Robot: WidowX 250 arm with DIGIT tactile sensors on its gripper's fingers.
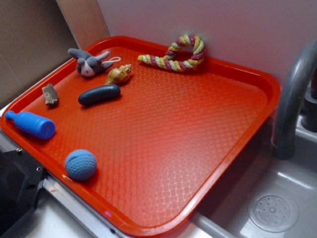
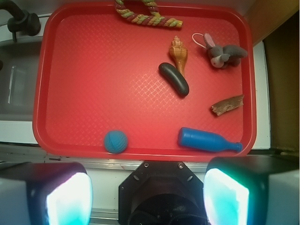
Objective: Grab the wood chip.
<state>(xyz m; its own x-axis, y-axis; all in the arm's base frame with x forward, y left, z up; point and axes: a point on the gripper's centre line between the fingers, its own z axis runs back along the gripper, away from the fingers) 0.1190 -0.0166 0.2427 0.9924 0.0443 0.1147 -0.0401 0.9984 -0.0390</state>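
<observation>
Nearest the wrist cam: 2 gripper fingers (image 2: 63, 199), glowing teal pads, set wide apart w/ nothing btwn them; gripper (image 2: 147, 199) hangs off the tray's near edge, well apart from every item. Beyond that, red tray (image 2: 93, 70) w/ diamond-textured floor, sitting beside a grey sink (image 1: 277, 208) w/ curved grey faucet (image 1: 292, 94). Wood chip (image 2: 227, 105): rough grey-brown sliver lying flat on the tray floor, close to the tray's right rim in wrist view, apart from all else; in exterior view (image 1: 50, 94) near the left rim. Blue bowling-pin-shaped toy (image 2: 208, 140) on its side just nearer the gripper than the chip, along the near rim. Blue ball (image 2: 116, 141) also by the near rim, well left of the pin in wrist view. Dark oblong pill-shaped thing (image 2: 174, 79) mid-tray, 1 end just beside the tan spiral seashell (image 2: 178, 52); touching or not, can't tell. Small grey plush animal (image 2: 223, 53) w/ white loop near the far right corner, past the chip. Multicolour rope toy (image 2: 147, 16) curled against the far rim. Cardboard (image 1: 29, 44) outside the tray on the chip's side.
</observation>
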